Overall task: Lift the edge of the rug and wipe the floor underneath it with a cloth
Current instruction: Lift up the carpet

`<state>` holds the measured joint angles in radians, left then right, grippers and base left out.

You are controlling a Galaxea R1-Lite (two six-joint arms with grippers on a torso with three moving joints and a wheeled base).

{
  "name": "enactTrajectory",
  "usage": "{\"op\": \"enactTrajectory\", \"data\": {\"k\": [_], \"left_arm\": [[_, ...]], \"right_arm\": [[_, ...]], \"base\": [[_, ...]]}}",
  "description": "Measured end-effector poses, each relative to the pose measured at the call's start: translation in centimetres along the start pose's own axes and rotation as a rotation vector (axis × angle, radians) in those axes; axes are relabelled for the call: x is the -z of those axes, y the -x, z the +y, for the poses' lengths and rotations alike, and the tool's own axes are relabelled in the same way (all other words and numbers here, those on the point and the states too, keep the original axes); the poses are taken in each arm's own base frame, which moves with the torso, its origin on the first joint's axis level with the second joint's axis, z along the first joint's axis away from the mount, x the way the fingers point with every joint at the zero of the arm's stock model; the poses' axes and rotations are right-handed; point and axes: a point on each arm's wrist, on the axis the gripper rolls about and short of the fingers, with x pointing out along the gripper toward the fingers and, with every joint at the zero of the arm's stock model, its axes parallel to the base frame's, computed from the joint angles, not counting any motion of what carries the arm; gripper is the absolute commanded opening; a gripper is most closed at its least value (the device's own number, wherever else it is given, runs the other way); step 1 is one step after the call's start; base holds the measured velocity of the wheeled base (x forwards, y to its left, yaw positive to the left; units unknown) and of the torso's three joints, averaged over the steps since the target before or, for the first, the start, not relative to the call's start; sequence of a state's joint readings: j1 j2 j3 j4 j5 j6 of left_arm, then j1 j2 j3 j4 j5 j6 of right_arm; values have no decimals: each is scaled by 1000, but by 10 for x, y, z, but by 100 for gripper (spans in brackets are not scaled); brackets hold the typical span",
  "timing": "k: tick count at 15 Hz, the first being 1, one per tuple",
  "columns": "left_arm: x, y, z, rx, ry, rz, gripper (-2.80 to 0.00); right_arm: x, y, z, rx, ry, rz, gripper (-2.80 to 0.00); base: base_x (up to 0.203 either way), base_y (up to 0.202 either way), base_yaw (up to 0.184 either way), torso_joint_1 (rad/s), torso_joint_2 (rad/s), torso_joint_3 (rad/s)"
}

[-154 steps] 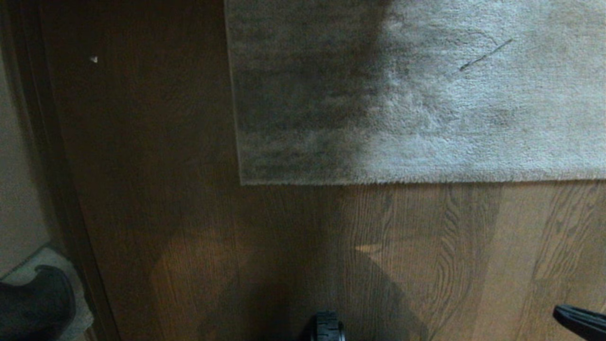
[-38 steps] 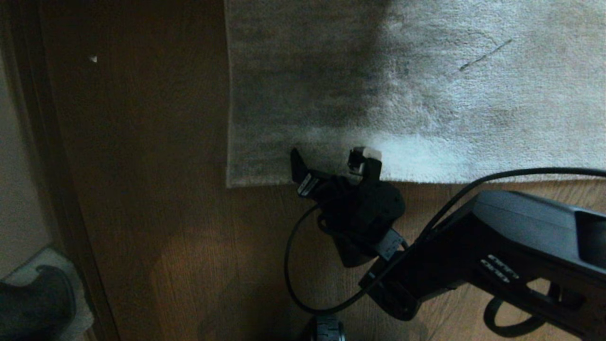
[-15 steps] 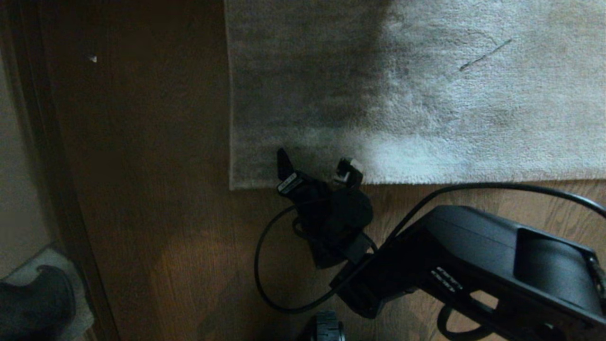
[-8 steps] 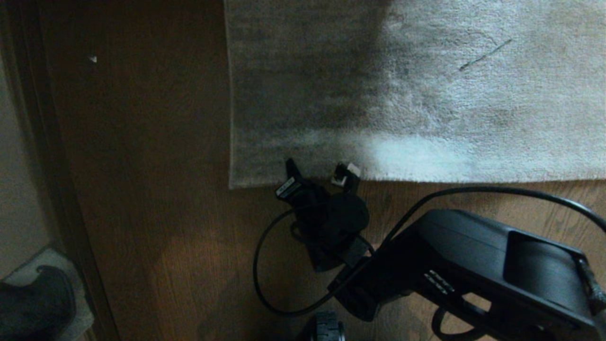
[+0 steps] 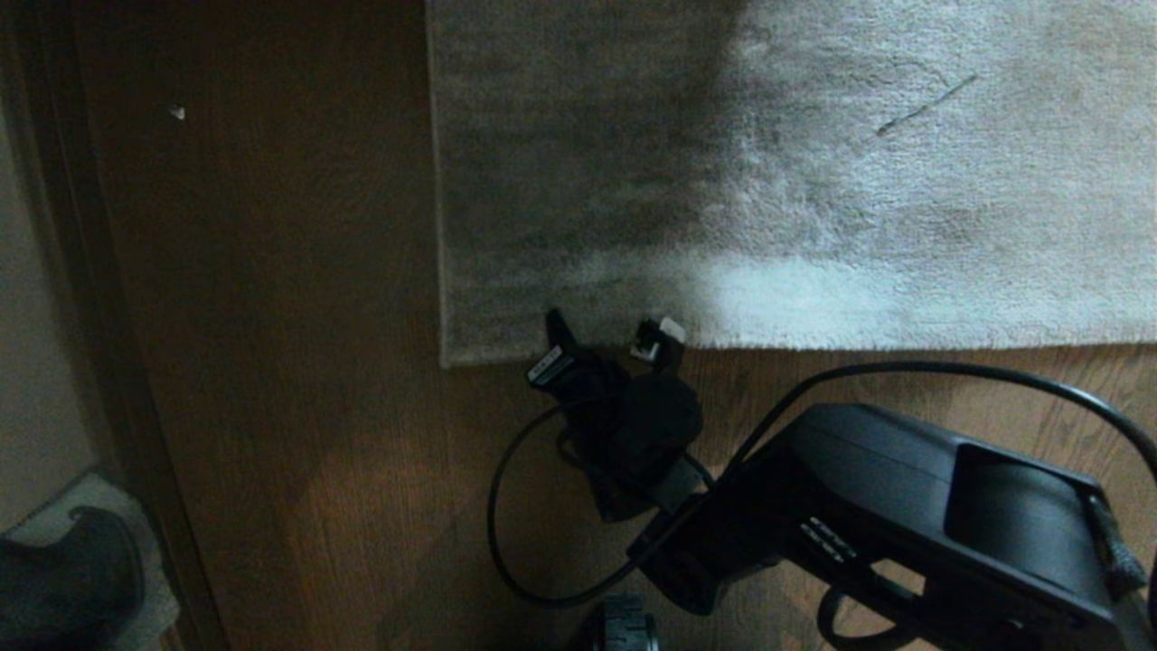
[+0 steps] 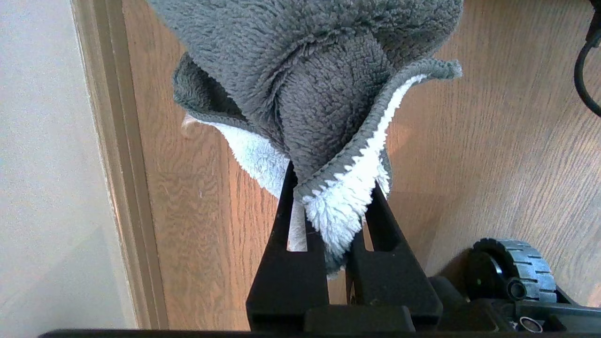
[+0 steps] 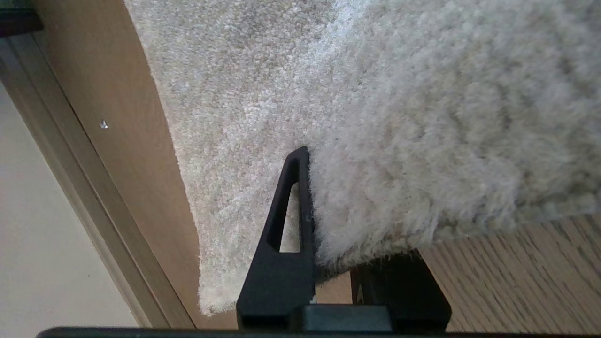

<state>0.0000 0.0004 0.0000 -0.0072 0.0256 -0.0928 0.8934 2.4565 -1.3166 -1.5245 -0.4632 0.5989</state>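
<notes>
Nearest, at the lower edge of the head view: a small black wheel [image 5: 626,627] of the base and the bulky black right arm housing [image 5: 913,515], with a black cable [image 5: 506,542] looping over the floor [image 5: 343,488]. Left tool [image 6: 328,220] outside the head view, closed on the cloth [image 6: 310,94]; grey fleece with a white underside bunched between the two black fingers [image 6: 286,244], hanging above brown wood-grain planks beside a pale baseboard strip [image 6: 117,164]. Farther on, right tool [image 5: 607,339] at the near edge of the rug [image 5: 859,181], close to its near-left corner. Right tool closed on the rug edge: one finger [image 7: 288,220] on top of the pile, the other below it, mostly hidden; edge raised slightly off the floor at the grip. Beyond, grey-beige rug lying flat, left portion in shadow, thin dark line [image 5: 926,105] on its far right part. Small white speck [image 5: 178,112] on the floor left of the rug. Dark object [image 5: 68,579] at lower left.
</notes>
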Motion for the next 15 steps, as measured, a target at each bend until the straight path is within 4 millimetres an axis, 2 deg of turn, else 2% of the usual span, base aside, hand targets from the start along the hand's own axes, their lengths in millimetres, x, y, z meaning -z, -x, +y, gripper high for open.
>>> {"op": "enactTrajectory", "data": {"k": [3,6,11,15], "left_arm": [[0,0,0,0,0,0,-280],[0,0,0,0,0,0,-280],[0,0,0,0,0,0,-280],[0,0,0,0,0,0,-280]], "right_arm": [[-7,-1,4,-4,-5,-9,-280],[-26,-7,12,-15,-16,-47,-280],[-88,-11,28,-43,-46,-153,-280],[-137,-1,39,-55,-53,-212,-280]], "base": [[0,0,0,0,0,0],[0,0,0,0,0,0],[0,0,0,0,0,0],[0,0,0,0,0,0]]}}
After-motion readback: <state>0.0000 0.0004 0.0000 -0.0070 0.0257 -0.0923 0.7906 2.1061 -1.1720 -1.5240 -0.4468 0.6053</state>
